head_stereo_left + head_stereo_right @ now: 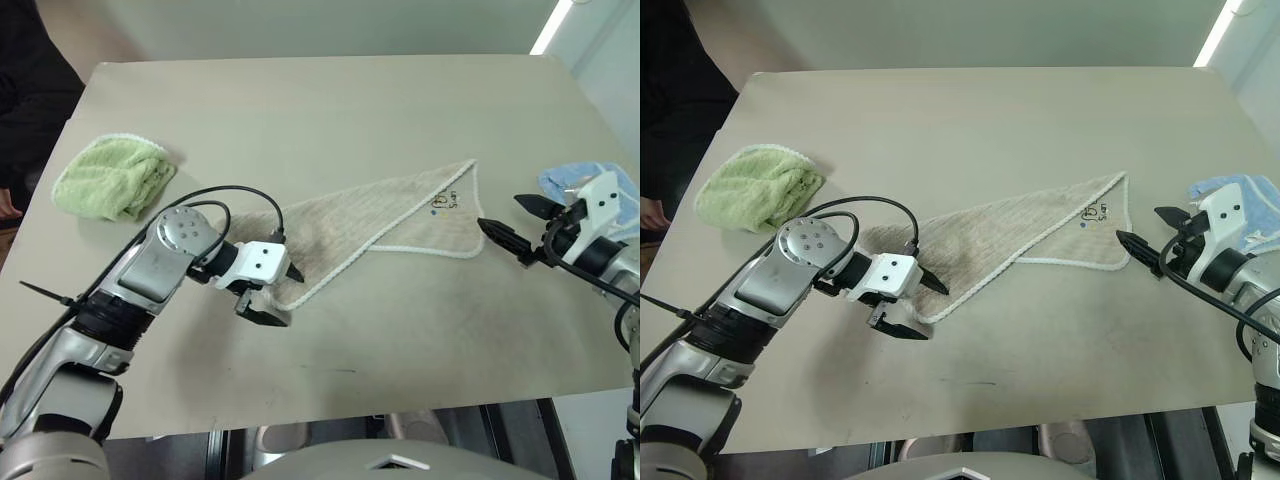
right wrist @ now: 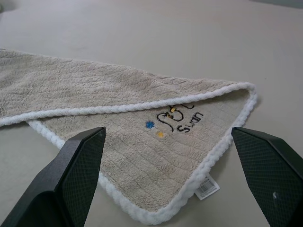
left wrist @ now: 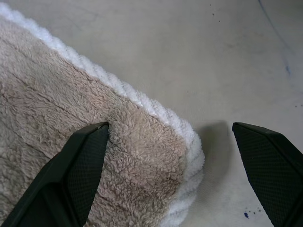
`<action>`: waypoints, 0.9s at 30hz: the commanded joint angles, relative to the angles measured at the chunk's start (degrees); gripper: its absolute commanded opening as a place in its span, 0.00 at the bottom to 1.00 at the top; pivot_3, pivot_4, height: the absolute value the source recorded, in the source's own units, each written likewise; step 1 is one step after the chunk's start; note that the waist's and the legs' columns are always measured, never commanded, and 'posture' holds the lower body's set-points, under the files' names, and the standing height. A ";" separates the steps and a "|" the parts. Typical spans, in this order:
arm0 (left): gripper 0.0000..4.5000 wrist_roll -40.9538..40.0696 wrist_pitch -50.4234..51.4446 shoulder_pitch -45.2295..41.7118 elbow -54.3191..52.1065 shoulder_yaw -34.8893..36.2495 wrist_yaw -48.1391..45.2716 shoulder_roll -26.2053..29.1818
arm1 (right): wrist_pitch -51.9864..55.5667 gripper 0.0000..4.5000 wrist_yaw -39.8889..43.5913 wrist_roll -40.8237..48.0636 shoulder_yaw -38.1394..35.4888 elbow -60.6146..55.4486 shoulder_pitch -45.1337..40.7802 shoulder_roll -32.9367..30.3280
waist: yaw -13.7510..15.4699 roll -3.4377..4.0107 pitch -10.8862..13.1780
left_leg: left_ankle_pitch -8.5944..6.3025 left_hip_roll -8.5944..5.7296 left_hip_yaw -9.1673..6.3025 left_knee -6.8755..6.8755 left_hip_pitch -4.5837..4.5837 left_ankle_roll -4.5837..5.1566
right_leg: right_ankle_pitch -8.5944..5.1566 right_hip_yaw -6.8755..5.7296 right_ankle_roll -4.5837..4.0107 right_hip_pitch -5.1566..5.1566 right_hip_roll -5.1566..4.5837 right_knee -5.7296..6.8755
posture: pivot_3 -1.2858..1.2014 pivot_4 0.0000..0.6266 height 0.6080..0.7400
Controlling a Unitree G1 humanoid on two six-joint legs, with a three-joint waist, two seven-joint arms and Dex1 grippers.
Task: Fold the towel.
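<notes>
The beige towel (image 1: 380,225) with white corded edging lies folded on the diagonal in the middle of the table, its small dark logo (image 1: 445,200) near the right end. My left gripper (image 1: 280,296) is open and angled down at the towel's near-left corner. In the left wrist view one finger (image 3: 80,170) rests over the cloth (image 3: 71,118) and the other stands over bare table beyond the corner. My right gripper (image 1: 512,220) hangs open just right of the towel's right end, pointing at it. The right wrist view shows the logo (image 2: 173,118) between its fingers, clear of them.
A fluffy light-green cloth (image 1: 110,178) lies at the table's left side. A light-blue cloth (image 1: 575,180) sits at the right edge behind my right gripper. A person's dark sleeve (image 1: 30,90) shows at the far left. The table's front edge (image 1: 350,405) is well below the towel.
</notes>
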 commanded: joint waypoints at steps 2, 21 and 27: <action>0.86 3.32 -2.23 2.33 1.07 0.34 0.54 1.60 | -0.49 1.00 0.49 0.80 0.19 -0.24 -2.21 -0.83 | -0.23 0.07 -0.04 | 0.01 0.01 0.01 0.00 0.03 0.01 | -0.03 0.01 -0.05 0.02 0.01 0.00 | 0.52 0.24 1.00; 0.01 -4.79 5.85 2.51 0.33 8.20 1.67 -0.01 | -3.97 1.00 2.71 -3.82 8.31 4.88 -9.75 -1.80 | -0.70 0.20 -0.12 | 0.00 0.12 0.04 -0.03 0.00 0.01 | -0.12 0.01 -0.08 -0.01 0.07 0.02 | 0.52 0.24 1.00; 0.01 -9.94 11.70 3.77 -1.94 14.55 0.91 3.35 | -13.66 1.00 6.69 -15.78 19.57 23.15 -22.94 -3.68 | -0.66 0.20 -0.11 | 0.01 0.15 0.03 0.02 -0.04 0.01 | 0.12 0.01 -0.07 -0.08 0.07 0.03 | 0.52 0.24 1.00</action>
